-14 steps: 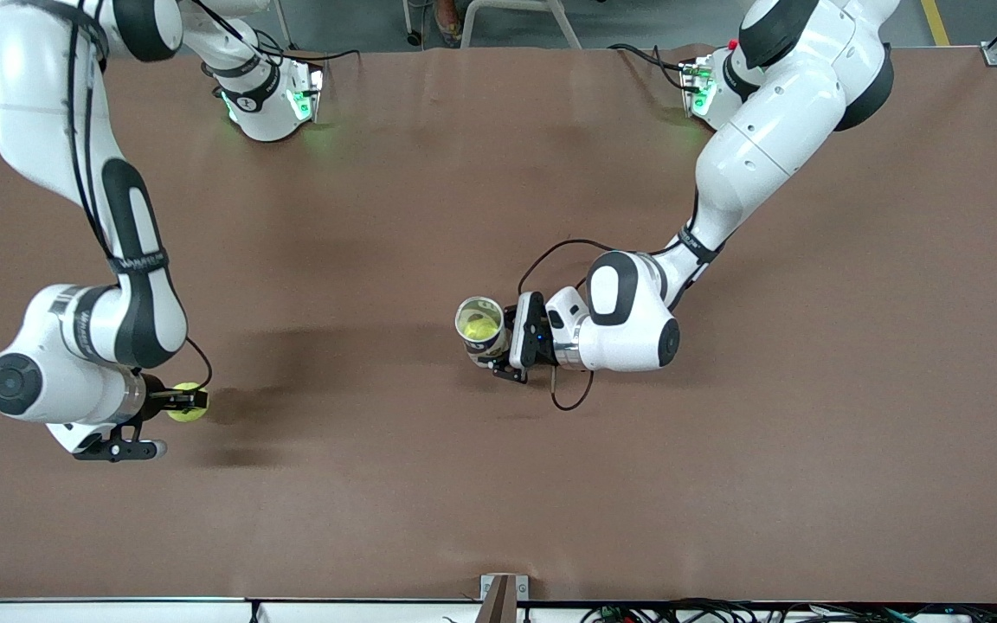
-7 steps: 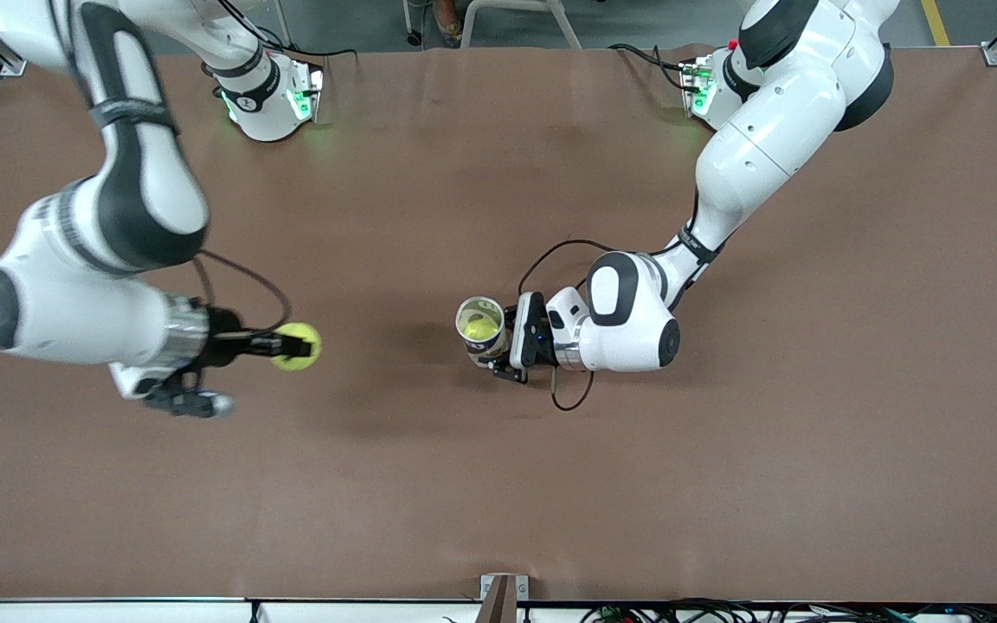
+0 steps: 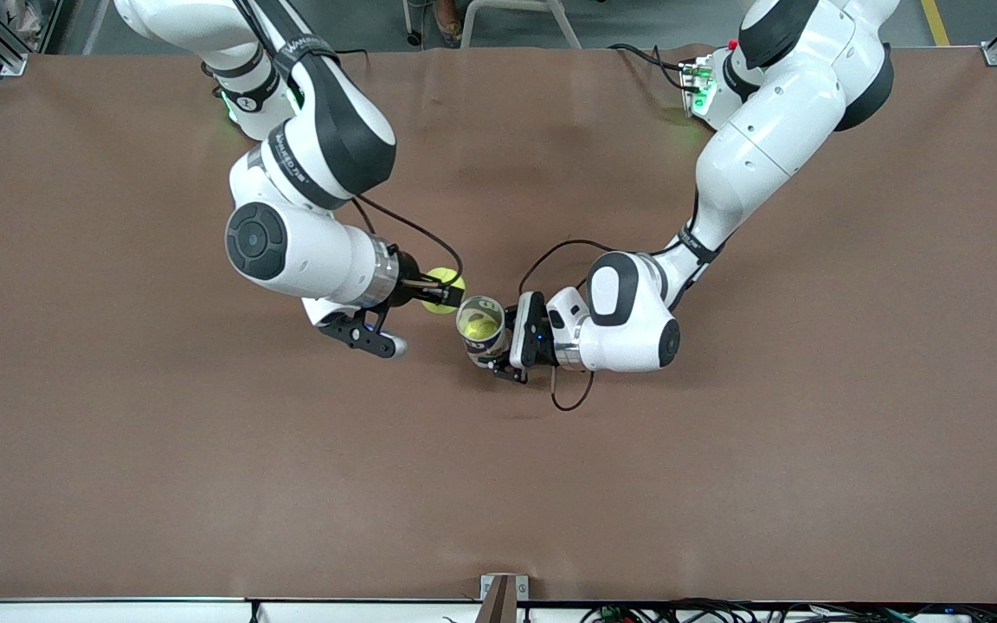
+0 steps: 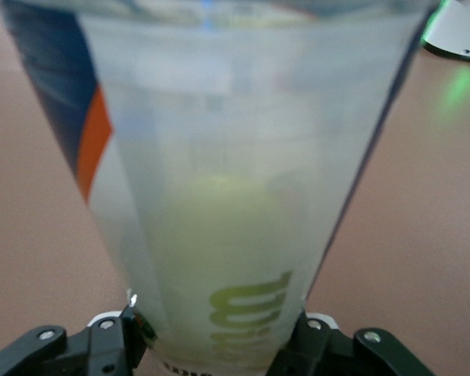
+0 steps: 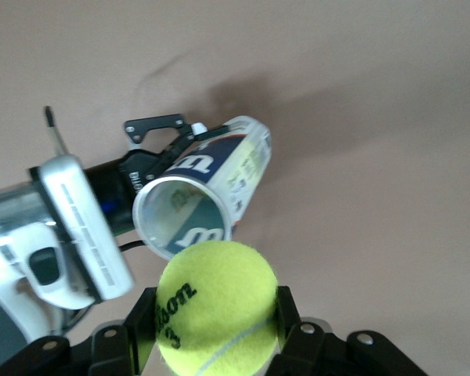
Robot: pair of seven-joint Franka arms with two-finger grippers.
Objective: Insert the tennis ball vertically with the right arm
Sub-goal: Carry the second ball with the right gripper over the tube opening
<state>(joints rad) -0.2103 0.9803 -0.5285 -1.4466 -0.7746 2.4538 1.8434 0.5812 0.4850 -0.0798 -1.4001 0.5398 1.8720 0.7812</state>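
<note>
Ball poised beside the can mouth

Left pincer clamps the can upright on the desk, mouth up; right pincer grips the tennis ball for a straight drop.

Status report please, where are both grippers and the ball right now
Right gripper shut on tennis ball, beside the can's mouth. Left gripper shut on upright can, one ball inside. Nothing blocking the opening.

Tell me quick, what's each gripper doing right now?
Left gripper: shut on the tennis ball can.
Right gripper: shut on the tennis ball, beside the can's mouth.
</note>
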